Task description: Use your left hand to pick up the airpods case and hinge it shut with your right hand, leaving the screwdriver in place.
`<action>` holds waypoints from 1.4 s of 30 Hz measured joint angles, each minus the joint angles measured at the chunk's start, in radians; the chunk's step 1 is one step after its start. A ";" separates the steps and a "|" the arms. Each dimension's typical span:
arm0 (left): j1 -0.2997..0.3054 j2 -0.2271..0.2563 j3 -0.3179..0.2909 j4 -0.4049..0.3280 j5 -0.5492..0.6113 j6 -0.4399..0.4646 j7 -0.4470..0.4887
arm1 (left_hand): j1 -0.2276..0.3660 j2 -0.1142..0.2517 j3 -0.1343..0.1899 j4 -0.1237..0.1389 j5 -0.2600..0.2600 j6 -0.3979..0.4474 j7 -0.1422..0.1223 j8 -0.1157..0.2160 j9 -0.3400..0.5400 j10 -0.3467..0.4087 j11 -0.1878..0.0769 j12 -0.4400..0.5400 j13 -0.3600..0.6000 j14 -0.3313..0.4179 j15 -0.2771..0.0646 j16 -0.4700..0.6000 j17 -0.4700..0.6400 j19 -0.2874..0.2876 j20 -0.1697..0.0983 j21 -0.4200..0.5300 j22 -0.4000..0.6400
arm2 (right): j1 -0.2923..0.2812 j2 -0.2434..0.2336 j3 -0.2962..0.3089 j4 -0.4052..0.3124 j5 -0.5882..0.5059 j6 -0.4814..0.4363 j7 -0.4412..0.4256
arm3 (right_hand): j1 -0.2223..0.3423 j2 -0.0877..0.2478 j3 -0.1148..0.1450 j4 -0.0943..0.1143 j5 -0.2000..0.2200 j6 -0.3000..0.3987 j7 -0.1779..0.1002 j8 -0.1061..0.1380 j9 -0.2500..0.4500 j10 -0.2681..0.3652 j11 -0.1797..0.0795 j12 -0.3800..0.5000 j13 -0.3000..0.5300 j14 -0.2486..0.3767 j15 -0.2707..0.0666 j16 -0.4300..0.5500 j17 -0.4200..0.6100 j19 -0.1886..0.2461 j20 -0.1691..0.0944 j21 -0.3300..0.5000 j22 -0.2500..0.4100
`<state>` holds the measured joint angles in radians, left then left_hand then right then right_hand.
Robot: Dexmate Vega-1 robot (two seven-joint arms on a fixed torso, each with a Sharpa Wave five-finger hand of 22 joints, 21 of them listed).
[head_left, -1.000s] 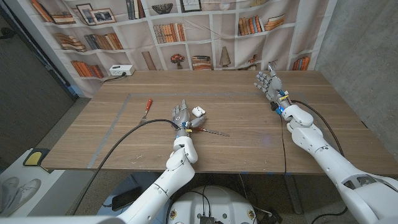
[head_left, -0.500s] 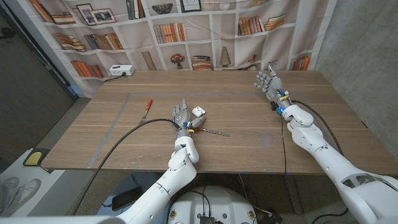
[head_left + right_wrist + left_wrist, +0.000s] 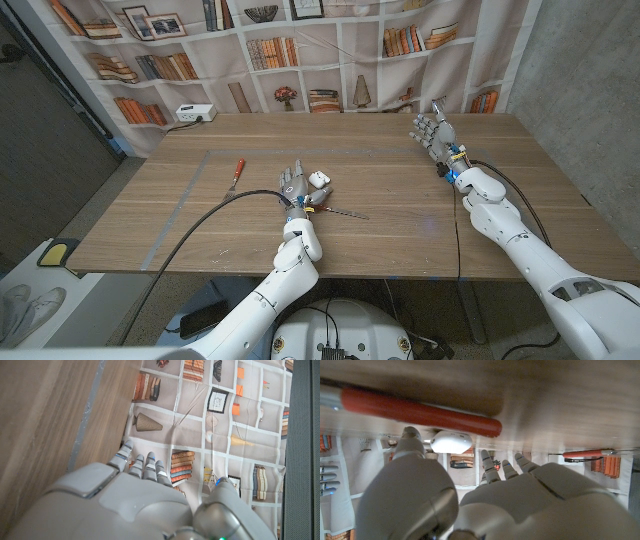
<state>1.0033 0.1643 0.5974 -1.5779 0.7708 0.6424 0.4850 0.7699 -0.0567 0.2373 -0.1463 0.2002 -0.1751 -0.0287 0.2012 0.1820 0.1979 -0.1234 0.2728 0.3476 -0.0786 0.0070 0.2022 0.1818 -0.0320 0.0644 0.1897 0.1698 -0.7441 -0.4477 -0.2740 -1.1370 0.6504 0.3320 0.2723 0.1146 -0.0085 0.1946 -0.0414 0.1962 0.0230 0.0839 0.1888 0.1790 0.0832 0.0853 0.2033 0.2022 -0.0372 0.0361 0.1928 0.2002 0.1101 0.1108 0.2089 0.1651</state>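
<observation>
The white airpods case (image 3: 319, 180) lies on the wooden table (image 3: 400, 190) with its lid open, just beside my left hand (image 3: 292, 184). That hand's fingers are spread and hold nothing. In the left wrist view the case (image 3: 451, 441) shows between the thumb and the other fingers of my left hand (image 3: 470, 500). A red-handled screwdriver (image 3: 335, 209) lies by the same hand, its thin shaft pointing right; its handle (image 3: 420, 410) looms close in the left wrist view. My right hand (image 3: 431, 132) is raised at the far right of the table, empty with fingers apart, as its own view confirms (image 3: 135, 495).
A red-handled fork (image 3: 237, 171) lies further left (image 3: 582, 453). A black cable (image 3: 200, 225) crosses the table to my left wrist. A grey tape strip (image 3: 185, 200) runs down the left side. A white power strip (image 3: 195, 113) sits at the back edge.
My left hand has edged slightly toward the case. The right hand, the case, the screwdriver and the fork have stayed in place.
</observation>
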 measured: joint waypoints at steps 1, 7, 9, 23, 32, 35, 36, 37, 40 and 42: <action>0.000 0.000 0.000 0.001 0.000 -0.001 0.000 | 0.000 0.000 0.000 0.000 0.000 0.000 0.000 0.000 0.000 0.000 0.000 0.000 0.000 0.000 0.000 0.000 0.000 0.000 0.000 0.000 0.000 | 0.000 -0.001 0.000 -0.001 0.000 0.000 0.000 | 0.000 0.000 0.000 0.000 0.000 0.000 0.000 0.000 0.000 0.000 0.000 0.000 0.000 0.000 0.000 0.000 0.000 0.000 0.000 0.000 0.000; -0.002 0.000 0.003 0.009 0.000 -0.009 -0.001 | 0.019 0.004 0.004 -0.004 0.000 0.000 0.000 0.000 0.000 0.036 -0.013 0.001 -0.006 0.006 -0.006 0.000 0.000 0.001 -0.001 0.000 0.000 | 0.000 -0.002 0.002 -0.003 0.001 0.000 0.000 | 0.000 0.000 0.000 0.000 0.000 0.000 0.000 0.000 0.000 0.000 0.000 0.000 0.000 0.000 0.000 0.000 0.000 0.000 0.000 0.000 0.000; -0.002 0.000 0.003 0.016 0.000 -0.018 0.010 | 0.032 0.006 0.008 -0.008 0.000 0.002 0.002 0.000 0.000 0.058 -0.022 0.006 -0.009 0.020 -0.020 0.000 0.000 0.011 -0.011 0.000 0.000 | 0.000 -0.002 0.002 -0.003 0.001 0.000 0.000 | 0.000 0.000 0.000 0.000 0.000 0.000 0.000 0.000 0.000 0.000 0.000 0.000 0.000 0.000 0.000 0.000 0.000 0.000 0.000 0.000 0.000; -0.003 -0.006 0.002 0.042 -0.014 -0.048 0.047 | 0.085 0.025 0.031 -0.016 -0.012 0.003 0.032 0.007 0.000 0.126 -0.036 0.015 -0.028 0.041 -0.041 0.005 -0.005 0.027 -0.034 0.000 -0.003 | 0.001 -0.001 0.004 -0.004 0.008 -0.003 0.006 | 0.004 0.004 0.003 -0.003 0.000 0.006 -0.005 0.000 0.000 0.000 0.000 0.000 0.000 0.000 0.000 0.000 0.000 0.000 0.000 -0.006 0.000; -0.006 -0.012 0.001 0.049 -0.024 -0.050 0.049 | 0.116 0.038 0.040 -0.015 -0.012 0.003 0.011 0.007 0.000 0.120 -0.037 0.008 -0.032 0.047 -0.035 0.005 -0.005 0.027 -0.034 0.000 -0.002 | 0.001 0.000 0.005 -0.004 0.012 -0.006 0.008 | -0.001 0.009 0.003 -0.003 0.000 0.005 -0.005 0.000 0.000 0.000 0.000 0.000 0.000 0.000 0.000 0.000 0.000 0.000 0.000 -0.006 0.000; -0.008 -0.014 0.001 0.051 -0.027 -0.051 0.047 | 0.123 0.040 0.042 -0.017 -0.012 0.003 0.011 0.007 0.000 0.120 -0.038 0.008 -0.032 0.051 -0.040 0.005 -0.005 0.027 -0.035 0.000 -0.002 | 0.001 0.000 0.006 -0.004 0.012 -0.006 0.008 | -0.001 0.009 0.003 -0.003 0.000 0.005 -0.005 0.000 0.000 0.000 0.000 0.000 0.000 0.000 0.000 0.000 0.000 0.000 0.000 -0.006 0.000; -0.009 -0.015 0.001 0.052 -0.027 -0.051 0.047 | 0.129 0.042 0.043 -0.018 -0.012 0.004 0.011 0.007 0.000 0.124 -0.042 0.008 -0.032 0.054 -0.043 0.005 -0.005 0.032 -0.040 0.000 -0.002 | 0.001 0.000 0.007 -0.004 0.012 -0.006 0.008 | -0.001 0.009 0.003 -0.003 0.000 0.005 -0.005 0.000 0.000 0.000 0.000 0.000 0.000 0.000 0.000 0.000 0.000 0.000 0.000 -0.006 0.000; -0.010 -0.015 0.002 0.053 -0.028 -0.051 0.046 | 0.132 0.043 0.045 -0.019 -0.012 0.003 0.011 0.007 0.000 0.126 -0.043 0.008 -0.032 0.056 -0.045 0.005 -0.005 0.036 -0.044 0.000 -0.002 | 0.000 0.000 0.007 -0.004 0.013 -0.006 0.008 | -0.001 0.009 0.003 -0.003 0.000 0.005 -0.005 0.000 0.000 0.000 0.000 0.000 0.000 0.000 0.000 0.000 0.000 0.000 0.000 -0.006 0.000; -0.011 -0.016 0.002 0.054 -0.029 -0.051 0.044 | 0.139 0.046 0.045 -0.019 -0.016 0.004 0.011 0.007 0.000 0.132 -0.049 0.008 -0.032 0.062 -0.050 0.005 -0.005 0.043 -0.050 0.000 -0.002 | 0.000 0.000 0.007 -0.004 0.013 -0.006 0.008 | -0.001 0.009 0.003 -0.003 0.000 0.005 -0.005 0.000 0.000 0.000 0.000 0.000 0.000 0.000 0.000 0.000 0.000 0.000 0.000 -0.006 0.000; -0.012 -0.017 0.003 0.055 -0.032 -0.052 0.040 | 0.146 0.047 0.047 -0.017 -0.016 0.004 0.011 0.007 0.000 0.141 -0.050 0.008 -0.032 0.066 -0.055 0.005 -0.005 0.048 -0.056 0.000 -0.002 | -0.005 -0.002 0.008 -0.008 0.013 -0.006 0.008 | -0.001 0.009 0.003 -0.003 0.000 0.011 -0.011 0.000 0.000 0.000 0.000 0.000 0.000 0.000 0.000 0.000 0.000 0.000 0.000 -0.006 0.000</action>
<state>0.9917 0.1474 0.6001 -1.5224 0.7385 0.5904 0.5248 0.9156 -0.0095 0.2846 -0.1630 0.1845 -0.1716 -0.0180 0.2078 0.1820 0.3390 -0.1729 0.2804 0.3155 -0.0121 -0.0482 0.2071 0.1767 0.0161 0.0087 0.1896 0.1674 -0.7494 -0.4493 -0.2657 -1.1447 0.6634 0.3262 0.2803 0.1134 0.0007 0.1974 -0.0441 0.1962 0.0337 0.0732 0.1888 0.1790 0.0832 0.0853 0.2033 0.2022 -0.0373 0.0361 0.1928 0.2003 0.1101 0.1107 0.2034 0.1651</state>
